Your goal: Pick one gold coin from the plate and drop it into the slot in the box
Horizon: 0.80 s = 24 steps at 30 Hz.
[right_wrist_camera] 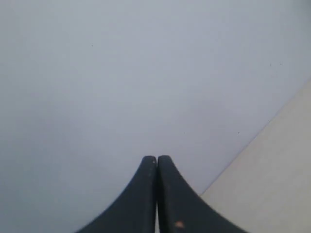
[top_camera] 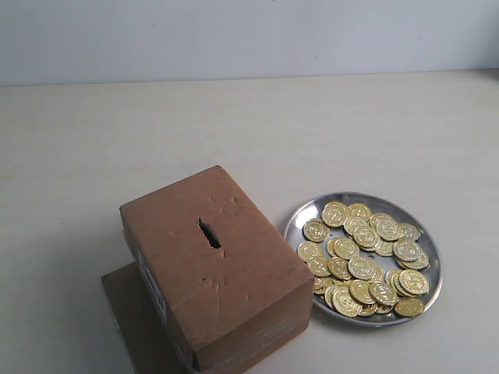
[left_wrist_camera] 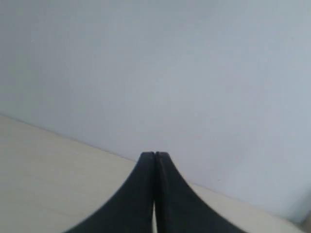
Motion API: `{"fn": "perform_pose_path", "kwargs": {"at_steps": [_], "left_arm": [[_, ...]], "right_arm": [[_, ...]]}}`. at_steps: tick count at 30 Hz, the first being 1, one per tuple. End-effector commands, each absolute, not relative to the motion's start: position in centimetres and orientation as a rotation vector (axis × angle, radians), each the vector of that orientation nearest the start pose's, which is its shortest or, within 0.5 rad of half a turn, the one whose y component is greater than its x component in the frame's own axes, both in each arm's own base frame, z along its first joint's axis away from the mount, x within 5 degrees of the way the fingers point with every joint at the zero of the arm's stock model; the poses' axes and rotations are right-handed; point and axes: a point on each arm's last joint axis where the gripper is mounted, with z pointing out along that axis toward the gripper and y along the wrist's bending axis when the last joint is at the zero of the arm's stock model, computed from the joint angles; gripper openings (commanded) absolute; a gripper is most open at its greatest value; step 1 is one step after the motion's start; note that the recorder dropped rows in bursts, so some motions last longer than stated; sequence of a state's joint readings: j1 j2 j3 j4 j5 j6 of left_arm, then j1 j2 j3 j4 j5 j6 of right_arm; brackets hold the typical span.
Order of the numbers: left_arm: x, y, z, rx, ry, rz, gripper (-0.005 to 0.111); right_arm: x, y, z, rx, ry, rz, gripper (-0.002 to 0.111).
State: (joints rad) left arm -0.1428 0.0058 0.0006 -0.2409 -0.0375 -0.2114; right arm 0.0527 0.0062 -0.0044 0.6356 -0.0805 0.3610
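Note:
The brown cardboard box stands at the front left of the table, with its dark ragged slot on the top face. To its right lies the round silver plate, heaped with several gold coins. Neither arm shows in the exterior view. My left gripper is shut with nothing between its black fingers, facing the grey wall and the table's edge. My right gripper is likewise shut and empty, facing the wall. Box, plate and coins are out of both wrist views.
A flat brown cardboard sheet lies under the box and sticks out at its left. A pale grey wall bounds the far edge of the cream table.

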Motion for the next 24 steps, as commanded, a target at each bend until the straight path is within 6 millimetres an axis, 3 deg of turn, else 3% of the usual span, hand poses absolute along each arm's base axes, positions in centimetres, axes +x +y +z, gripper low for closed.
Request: {"fn": "perform_pose_path", "kwargs": {"at_steps": [1, 10, 13, 15, 16, 19, 22, 24], "left_arm": [[5.5, -0.8, 21.6, -0.305, 1.452, -0.569, 0.000], [5.6, -0.9, 21.3, -0.347, 1.480, -0.615, 0.000], [5.6, -0.9, 21.2, -0.443, 1.474, -0.717, 0.000], [5.5, -0.9, 21.4, -0.470, 1.466, -0.748, 0.000], [5.4, -1.0, 21.9, -0.453, 1.468, -0.745, 0.000], [4.7, -1.2, 24.5, -0.297, 1.500, -0.635, 0.000], [3.9, -1.4, 28.4, 0.009, 1.540, -0.373, 0.000], [3.9, -1.6, 30.4, 0.226, 1.539, -0.196, 0.000]], "right_arm": [[5.5, -0.3, 22.1, 0.749, 1.251, 0.862, 0.000], [5.6, -0.1, 21.8, 0.739, 1.293, 0.861, 0.000], [5.6, 0.5, 21.1, 0.696, 1.409, 0.836, 0.000], [5.4, 1.3, 20.9, 0.513, 1.587, 0.734, 0.000], [5.0, 1.8, 21.5, 0.386, 1.663, 0.696, 0.000], [3.6, 2.9, 24.9, 0.113, 1.665, 0.720, 0.000], [2.3, 3.0, 30.5, -0.046, 1.600, 0.681, 0.000], [2.8, 3.0, 33.3, -0.113, 1.640, 0.610, 0.000]]}}
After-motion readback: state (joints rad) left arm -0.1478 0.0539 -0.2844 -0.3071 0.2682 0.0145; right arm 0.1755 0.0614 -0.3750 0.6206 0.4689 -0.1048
